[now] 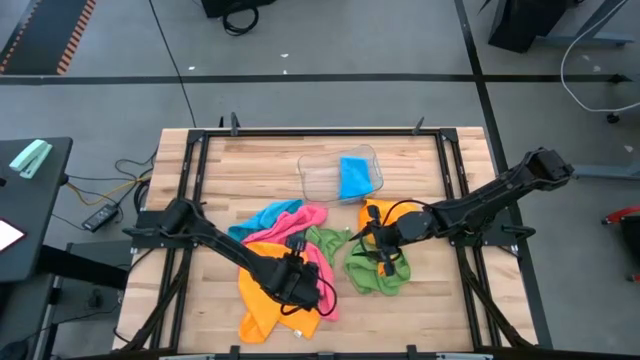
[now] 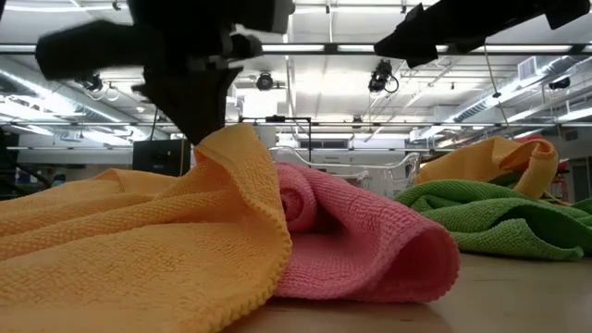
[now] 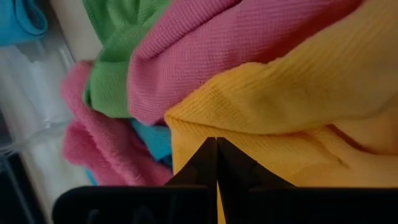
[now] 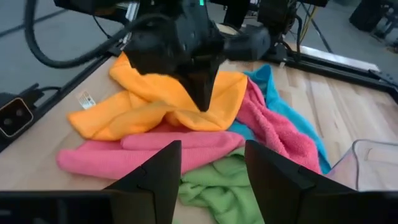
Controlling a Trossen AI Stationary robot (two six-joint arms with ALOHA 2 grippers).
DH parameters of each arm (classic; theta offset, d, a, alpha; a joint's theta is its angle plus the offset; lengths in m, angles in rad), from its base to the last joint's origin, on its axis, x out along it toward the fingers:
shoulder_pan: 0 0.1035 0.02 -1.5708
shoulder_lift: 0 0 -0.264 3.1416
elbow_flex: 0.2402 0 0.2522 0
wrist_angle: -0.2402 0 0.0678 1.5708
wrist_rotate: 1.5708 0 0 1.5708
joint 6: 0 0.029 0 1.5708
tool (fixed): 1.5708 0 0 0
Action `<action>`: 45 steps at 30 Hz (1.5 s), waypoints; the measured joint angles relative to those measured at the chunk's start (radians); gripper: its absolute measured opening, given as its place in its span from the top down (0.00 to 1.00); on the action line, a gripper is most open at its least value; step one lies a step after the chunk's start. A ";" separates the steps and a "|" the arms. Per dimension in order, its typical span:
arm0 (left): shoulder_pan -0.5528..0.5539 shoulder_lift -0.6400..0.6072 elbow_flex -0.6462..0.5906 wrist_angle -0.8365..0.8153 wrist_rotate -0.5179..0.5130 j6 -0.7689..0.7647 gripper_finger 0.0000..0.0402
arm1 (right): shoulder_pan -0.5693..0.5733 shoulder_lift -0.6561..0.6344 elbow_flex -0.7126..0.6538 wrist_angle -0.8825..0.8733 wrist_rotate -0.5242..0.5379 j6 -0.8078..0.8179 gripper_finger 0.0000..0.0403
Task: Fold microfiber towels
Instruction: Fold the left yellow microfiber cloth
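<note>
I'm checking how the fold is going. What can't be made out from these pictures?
- High view: the left gripper covers part of the orange towel.
- Low view: that towel and the pink towel block the pile behind them.
- High view: the blue towel in the clear tray is too small to judge its folds.

No readable text, brand, number or sign appears in any view. A small white tag at the edge of an orange microfiber towel, seen from the right wrist, bears print too small to make out.
</note>
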 joint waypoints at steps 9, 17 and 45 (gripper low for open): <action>-0.002 -0.210 -0.339 0.333 -0.023 0.000 0.94 | -0.004 -0.013 0.000 -0.007 0.031 -0.090 0.54; -0.004 -0.389 -0.583 0.461 -0.054 -0.008 0.97 | -0.046 -0.013 0.000 -0.006 0.030 -0.027 0.54; -0.003 -0.496 -0.629 0.169 0.110 -0.153 0.73 | -0.019 0.299 0.002 0.451 0.059 0.248 0.54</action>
